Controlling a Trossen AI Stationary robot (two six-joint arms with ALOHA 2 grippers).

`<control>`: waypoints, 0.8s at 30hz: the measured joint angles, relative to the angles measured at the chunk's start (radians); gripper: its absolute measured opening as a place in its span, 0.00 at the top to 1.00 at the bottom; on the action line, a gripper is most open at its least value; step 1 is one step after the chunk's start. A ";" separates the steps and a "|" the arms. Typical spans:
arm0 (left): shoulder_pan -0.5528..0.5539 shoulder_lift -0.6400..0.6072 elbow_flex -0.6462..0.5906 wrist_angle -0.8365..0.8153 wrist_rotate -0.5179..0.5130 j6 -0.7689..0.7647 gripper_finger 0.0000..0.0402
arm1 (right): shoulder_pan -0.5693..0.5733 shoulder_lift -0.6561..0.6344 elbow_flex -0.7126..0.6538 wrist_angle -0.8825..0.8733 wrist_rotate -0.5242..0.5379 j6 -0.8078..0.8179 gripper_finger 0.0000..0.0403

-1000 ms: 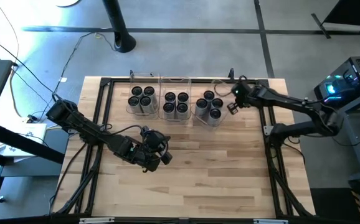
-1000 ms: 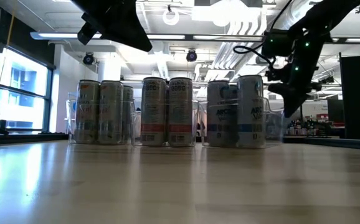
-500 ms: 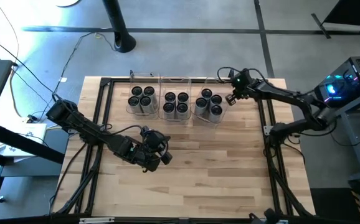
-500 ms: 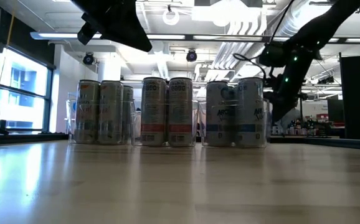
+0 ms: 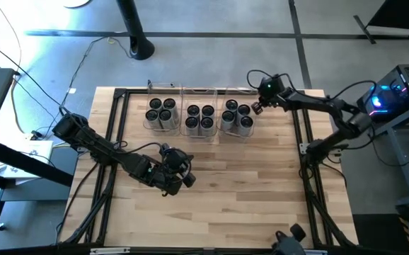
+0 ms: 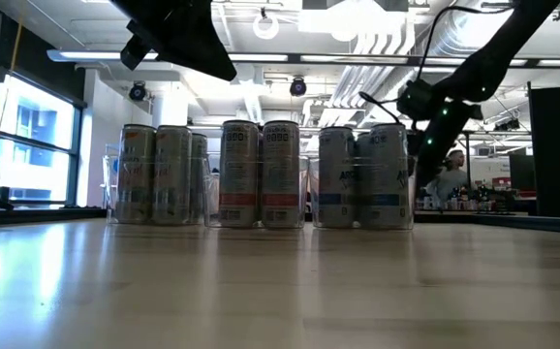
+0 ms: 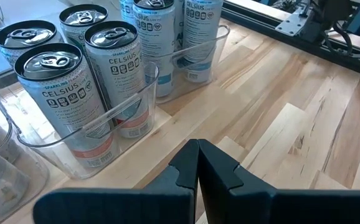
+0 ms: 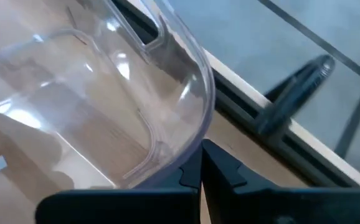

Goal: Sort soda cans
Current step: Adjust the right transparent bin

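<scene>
While all twelve soda cans [image 5: 206, 117] stand in three clear bins [image 5: 199, 91] along the far edge of the tabletop [image 5: 247, 191], four to a bin, your right gripper [image 5: 256, 108] sits at the outer corner of the right-hand bin [image 8: 186, 81] with its fingers closed and holding nothing. From its wrist view, the curved clear rim of that bin lies right against the closed tips. Your left gripper [image 7: 197, 163] is also closed and empty, parked high over the bare wood nearer the front, well apart from the cans, looking toward the left-hand bin [image 7: 121, 121].

The cans look already grouped by label in the low view, so you appear to be tidying the right-hand bin rather than picking. If you mean to nudge it, keep the closed tips on the corner of the rim, not above it, and push slowly and level toward the middle bin so the bin slides without tipping. The plastic is thin and slick, and the cans are tall, so a jerky shove could rock them. Watch the gap between the bins in the high view and stop when they line up. Lift clear straight up before you pull the arm back, so the rim is not caught. Leave the left arm where it waits.
</scene>
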 joint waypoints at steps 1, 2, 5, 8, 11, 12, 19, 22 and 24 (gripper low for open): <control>0.000 0.000 0.000 0.000 0.000 0.000 1.00 | -0.006 0.005 0.000 0.013 -0.020 -0.013 1.00; 0.000 0.000 0.000 0.000 0.000 0.000 1.00 | -0.011 0.009 0.000 0.026 -0.043 -0.022 1.00; 0.000 0.000 0.000 0.000 0.000 -0.001 1.00 | -0.030 0.018 0.000 0.069 -0.096 -0.051 1.00; 0.000 0.000 0.000 0.000 0.000 -0.002 1.00 | -0.049 0.026 0.000 0.110 -0.127 -0.081 1.00; 0.000 0.000 0.000 0.000 0.000 -0.008 1.00 | -0.069 0.035 0.000 0.144 -0.166 -0.095 1.00; 0.000 0.000 0.000 0.000 0.000 -0.008 1.00 | -0.076 0.039 0.000 0.153 -0.186 -0.101 1.00; 0.007 0.000 0.000 0.000 0.001 -0.009 1.00 | -0.107 0.096 0.000 0.233 -0.310 -0.095 1.00; 0.014 0.000 0.000 0.001 0.004 -0.010 1.00 | -0.108 0.130 0.000 0.261 -0.315 -0.094 1.00; 0.020 0.000 0.000 0.002 0.010 -0.009 1.00 | -0.109 0.151 0.000 0.282 -0.344 -0.094 1.00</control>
